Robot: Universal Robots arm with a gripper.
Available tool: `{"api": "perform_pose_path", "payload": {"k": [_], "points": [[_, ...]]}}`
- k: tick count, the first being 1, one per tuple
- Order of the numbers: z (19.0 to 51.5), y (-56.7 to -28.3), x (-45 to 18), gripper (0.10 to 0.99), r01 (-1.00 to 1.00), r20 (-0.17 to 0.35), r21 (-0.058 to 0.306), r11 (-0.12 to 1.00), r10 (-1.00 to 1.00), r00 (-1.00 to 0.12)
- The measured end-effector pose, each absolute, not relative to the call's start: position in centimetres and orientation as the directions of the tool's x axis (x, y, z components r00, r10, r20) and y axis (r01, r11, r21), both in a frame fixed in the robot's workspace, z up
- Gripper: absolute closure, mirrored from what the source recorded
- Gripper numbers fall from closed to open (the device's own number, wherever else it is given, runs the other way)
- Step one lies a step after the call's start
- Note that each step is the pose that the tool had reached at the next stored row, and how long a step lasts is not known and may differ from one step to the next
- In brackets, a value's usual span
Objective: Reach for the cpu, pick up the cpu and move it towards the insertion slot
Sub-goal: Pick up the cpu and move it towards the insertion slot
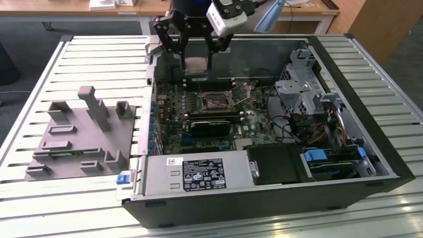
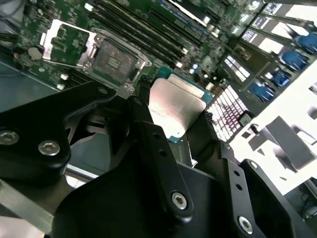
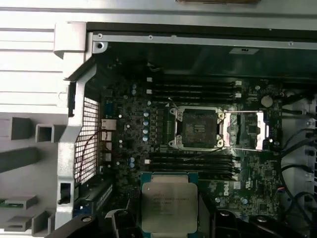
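The cpu (image 1: 197,65), a thin square chip with a silvery top, hangs in the air over the far side of the open computer case, with my gripper (image 1: 197,60) shut on it. In both wrist views the cpu (image 2: 174,105) (image 3: 168,203) sits between the black fingers (image 2: 148,131). The insertion slot (image 1: 213,102) lies on the motherboard below the chip and nearer the camera in the exterior view. It has a shiny frame and a dark centre (image 3: 196,128) (image 2: 113,60). Its metal lid (image 3: 248,130) is folded open beside it.
A grey plastic fixture block (image 1: 79,134) stands on the slatted table at the exterior view's left. Inside the case are a black heatsink-like block (image 1: 211,126), long memory slots (image 3: 193,89), a metal drive cage (image 1: 300,84) and the power supply (image 1: 198,176) at the front.
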State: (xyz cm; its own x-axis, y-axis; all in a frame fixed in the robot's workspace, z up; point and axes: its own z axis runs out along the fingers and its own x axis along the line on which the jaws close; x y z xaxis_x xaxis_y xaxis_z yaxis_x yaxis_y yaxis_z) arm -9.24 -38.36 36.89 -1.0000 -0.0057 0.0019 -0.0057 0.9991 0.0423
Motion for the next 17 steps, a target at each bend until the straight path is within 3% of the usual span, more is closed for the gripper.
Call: {"api": "perform_pose_path", "payload": {"k": [17], "points": [[36.7, -38.4, -5.3, 0.545, -0.003, 0.002, 0.042, 0.999, -0.003, -1.0]]}}
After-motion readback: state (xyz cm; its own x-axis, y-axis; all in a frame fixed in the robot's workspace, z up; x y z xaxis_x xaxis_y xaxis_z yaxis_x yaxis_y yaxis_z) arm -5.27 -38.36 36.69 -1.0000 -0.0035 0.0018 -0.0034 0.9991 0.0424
